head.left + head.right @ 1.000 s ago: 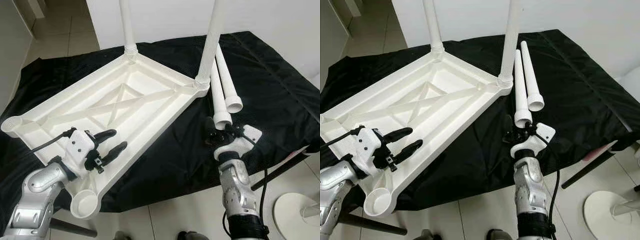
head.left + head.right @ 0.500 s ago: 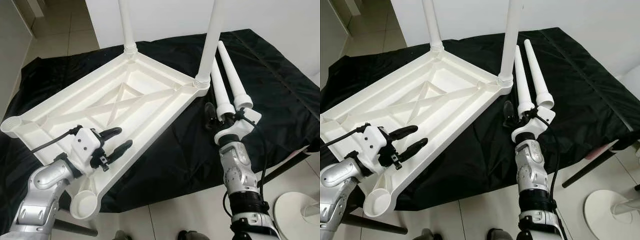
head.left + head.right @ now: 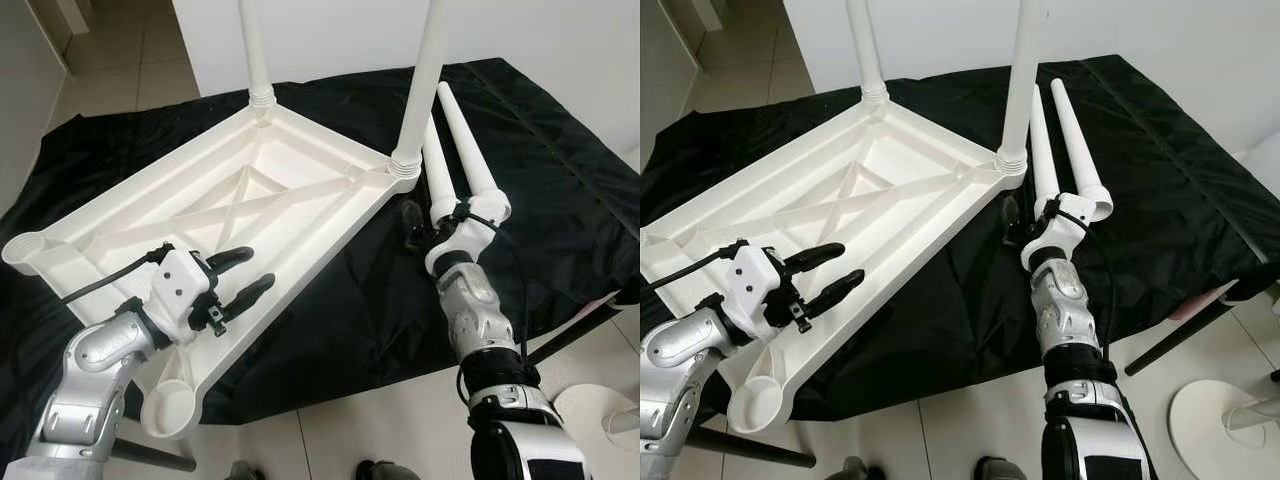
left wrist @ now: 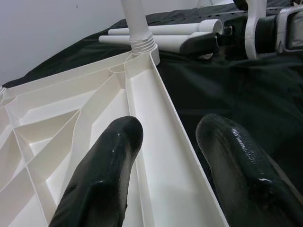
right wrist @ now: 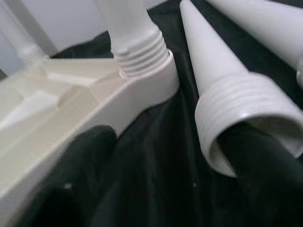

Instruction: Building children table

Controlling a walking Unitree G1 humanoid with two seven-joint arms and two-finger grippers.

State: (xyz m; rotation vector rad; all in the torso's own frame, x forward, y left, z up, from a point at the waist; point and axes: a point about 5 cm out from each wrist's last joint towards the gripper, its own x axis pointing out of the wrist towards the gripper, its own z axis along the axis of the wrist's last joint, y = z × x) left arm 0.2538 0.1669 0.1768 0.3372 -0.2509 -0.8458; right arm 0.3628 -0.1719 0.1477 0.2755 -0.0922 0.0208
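The white table top lies upside down on a black cloth. Two white legs stand screwed into its far corners. The near corner sockets are bare. Two loose legs lie side by side on the cloth at the right. My right gripper is open at the threaded end of the nearer loose leg, one finger beside the table corner, the other at the hollow mouth. My left gripper is open over the top's near rim.
The cloth-covered work table ends just in front of me, above a tiled floor. A round white stand base sits on the floor at the right, by a black table leg. A white wall rises behind.
My right gripper has moved forward along the cloth to the threaded end of the nearer loose leg. My left gripper has shifted slightly right along the rim, still open.
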